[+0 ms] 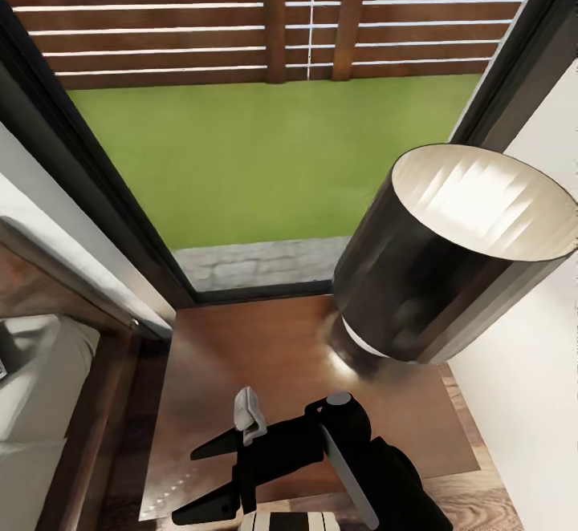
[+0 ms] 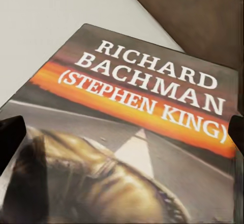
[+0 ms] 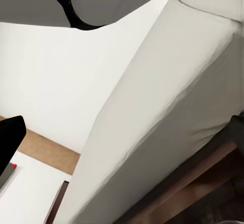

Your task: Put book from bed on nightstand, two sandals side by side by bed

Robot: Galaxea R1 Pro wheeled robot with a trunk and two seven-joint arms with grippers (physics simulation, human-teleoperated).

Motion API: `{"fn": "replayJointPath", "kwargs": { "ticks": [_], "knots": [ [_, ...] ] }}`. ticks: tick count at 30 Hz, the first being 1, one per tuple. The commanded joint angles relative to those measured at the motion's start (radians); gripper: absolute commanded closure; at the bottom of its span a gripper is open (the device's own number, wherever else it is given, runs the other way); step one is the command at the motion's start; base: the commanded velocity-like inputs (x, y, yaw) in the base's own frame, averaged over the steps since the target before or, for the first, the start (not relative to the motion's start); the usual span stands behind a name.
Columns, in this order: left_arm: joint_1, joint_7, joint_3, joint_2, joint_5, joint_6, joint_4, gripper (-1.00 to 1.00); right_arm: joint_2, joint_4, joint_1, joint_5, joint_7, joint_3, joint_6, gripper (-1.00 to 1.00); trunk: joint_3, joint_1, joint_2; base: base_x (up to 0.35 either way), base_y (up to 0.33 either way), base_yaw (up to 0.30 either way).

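Fingers (image 2: 10, 137) of the left gripper (image 2: 122, 132) stand wide apart in the left wrist view, one dark tip at each side. They hold nothing. The book (image 2: 137, 132) lies flat just under them, on the bed (image 2: 46, 26), near the bed's edge. Its short way runs from one tip to the other. Its long way runs the same way the fingers point, with the name at the far end. So I think the tips sit well for a pinch across the narrow way. They only need to go down and close.

From the head view, the nightstand (image 1: 265, 354) stands just beside the bed, and the lamp (image 1: 449, 258) sits on the part of its top far from the bed. The top on the bed side is bare wood. Another gripper hangs over the front of the nightstand. I think it is the right gripper (image 1: 189, 487). Its two black fingers (image 1: 210, 447) are spread open with nothing between them, and they point toward the bed.

Looking through the right wrist view, two dark tips (image 3: 10, 137) sit far apart at the sides. The pale side of the bed is near, with its brown frame below.

My guess is that the left arm is the one for the book, since it is right over it. The book must then go away from the bed to the bare part of the nightstand.
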Motion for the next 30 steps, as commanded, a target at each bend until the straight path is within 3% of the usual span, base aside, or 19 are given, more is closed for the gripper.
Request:
{"fn": "replayJointPath", "kwargs": {
  "ticks": [1, 30],
  "knots": [
    [0.0, 0.002, -0.002, 0.0, 0.01, -0.005, 0.0, -1.0, 0.0, 0.0, -0.001, -0.005, -0.001, 0.001, 0.007, -1.0, 0.0, 0.0, 0.0, 0.0, 0.0, -0.07],
    [0.0, 0.002, -0.002, 0.0, 0.01, -0.005, 0.001, -1.0, 0.0, 0.0, -0.001, -0.006, 0.0, 0.0, 0.007, -1.0, 0.0, 0.0, 0.0, 0.0, 0.0, -0.006]
  ]
}}
